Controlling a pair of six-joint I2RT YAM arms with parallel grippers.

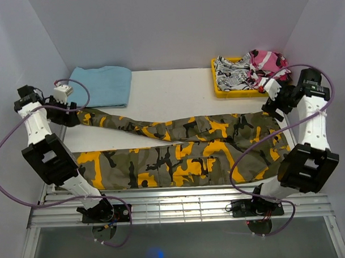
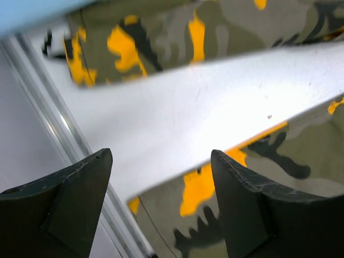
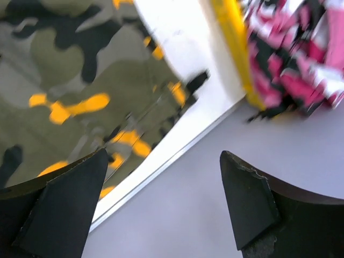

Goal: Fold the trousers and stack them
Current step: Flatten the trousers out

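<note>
The camouflage trousers (image 1: 184, 145) lie spread flat across the table, waist at the right, the two legs running left and apart in a narrow V. The far leg's hem ends beside my left gripper (image 1: 75, 112), which is open and empty above the table's left edge. In the left wrist view both legs (image 2: 161, 37) show, with bare table between them. My right gripper (image 1: 274, 108) is open and empty, raised by the waistband at the table's right edge. The right wrist view shows the waist (image 3: 80, 80) to the left of the fingers.
A folded light blue cloth (image 1: 102, 85) lies at the back left. A yellow tray (image 1: 217, 82) at the back right holds a black-and-white printed garment (image 1: 234, 75) and a pink camouflage garment (image 1: 267, 63). White walls stand close on both sides. A metal rail (image 1: 181, 211) runs along the near edge.
</note>
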